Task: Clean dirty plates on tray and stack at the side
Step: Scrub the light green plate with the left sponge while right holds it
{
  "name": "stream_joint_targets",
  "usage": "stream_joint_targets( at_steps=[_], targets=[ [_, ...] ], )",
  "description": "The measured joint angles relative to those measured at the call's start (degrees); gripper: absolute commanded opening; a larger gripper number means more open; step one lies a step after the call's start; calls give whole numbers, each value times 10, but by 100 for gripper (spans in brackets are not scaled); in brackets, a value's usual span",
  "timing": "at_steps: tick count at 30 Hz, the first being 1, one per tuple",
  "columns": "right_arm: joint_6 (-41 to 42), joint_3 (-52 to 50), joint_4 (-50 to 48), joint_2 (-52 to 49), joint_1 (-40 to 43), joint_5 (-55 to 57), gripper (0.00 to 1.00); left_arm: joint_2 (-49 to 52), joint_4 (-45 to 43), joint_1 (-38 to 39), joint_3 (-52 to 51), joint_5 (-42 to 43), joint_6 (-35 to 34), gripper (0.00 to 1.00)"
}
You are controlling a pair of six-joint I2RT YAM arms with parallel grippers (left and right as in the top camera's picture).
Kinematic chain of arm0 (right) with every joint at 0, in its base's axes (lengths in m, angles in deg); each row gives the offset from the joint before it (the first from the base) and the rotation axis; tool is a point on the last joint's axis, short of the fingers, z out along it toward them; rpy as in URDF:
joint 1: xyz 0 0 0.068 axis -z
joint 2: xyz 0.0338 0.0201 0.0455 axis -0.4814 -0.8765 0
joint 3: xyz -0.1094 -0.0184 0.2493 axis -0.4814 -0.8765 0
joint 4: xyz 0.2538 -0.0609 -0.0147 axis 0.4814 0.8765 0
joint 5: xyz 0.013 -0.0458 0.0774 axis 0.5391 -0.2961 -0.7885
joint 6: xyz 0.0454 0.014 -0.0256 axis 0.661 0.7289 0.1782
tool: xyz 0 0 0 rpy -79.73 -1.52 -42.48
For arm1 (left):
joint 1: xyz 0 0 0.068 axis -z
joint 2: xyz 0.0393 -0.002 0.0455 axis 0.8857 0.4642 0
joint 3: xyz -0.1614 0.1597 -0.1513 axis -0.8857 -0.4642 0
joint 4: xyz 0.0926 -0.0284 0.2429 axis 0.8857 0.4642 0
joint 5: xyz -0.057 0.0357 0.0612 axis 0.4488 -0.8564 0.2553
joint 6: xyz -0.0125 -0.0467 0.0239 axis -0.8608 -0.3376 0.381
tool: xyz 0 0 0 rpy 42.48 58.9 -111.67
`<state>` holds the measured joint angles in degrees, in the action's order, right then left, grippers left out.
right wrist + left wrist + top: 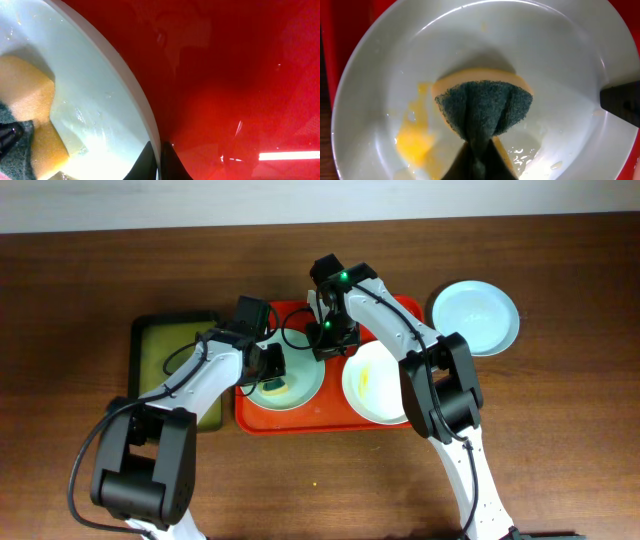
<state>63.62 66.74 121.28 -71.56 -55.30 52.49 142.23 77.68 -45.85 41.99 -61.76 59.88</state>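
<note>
The red tray [300, 420] holds a pale mint green plate [300, 392] on its left and a white plate [378, 385] with a yellowish smear on its right. A pale blue plate [475, 316] lies on the table to the right of the tray. My left gripper [270, 375] is shut on a yellow-and-green sponge [482, 100] and presses it into the mint plate [545, 45], beside a yellow smear [415, 142]. My right gripper [330, 348] is shut on that plate's rim [150, 125], with the tray [240, 75] underneath.
A smaller black tray [170, 360] with a greenish inside sits on the table left of the red tray. Both arms crowd over the red tray's back left part. The right gripper's finger [620, 102] shows at the plate's edge in the left wrist view.
</note>
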Motion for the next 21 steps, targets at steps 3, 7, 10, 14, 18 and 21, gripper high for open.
stream_joint_targets(
  at_steps=[3, 7, 10, 14, 18, 21],
  targets=[
    [0, 0, 0, 0, 0, 0, 5, 0, -1, 0, 0, 1, -8, 0],
    [0, 0, -2, 0, 0, 0, 5, 1, -29, 1, 0, 21, -28, 0],
    [0, 0, -3, 0, 0, 0, 5, 1, -39, 2, 0, 21, -33, 0],
    [-1, 0, -3, 0, 0, 0, 5, 1, -38, 2, -5, -29, -33, 0],
    [0, 0, -4, 0, 0, 0, 5, 1, -33, 8, -22, -116, -33, 0],
    [0, 0, -4, 0, 0, 0, 5, 1, -15, 10, -23, -191, -32, 0]
  ],
)
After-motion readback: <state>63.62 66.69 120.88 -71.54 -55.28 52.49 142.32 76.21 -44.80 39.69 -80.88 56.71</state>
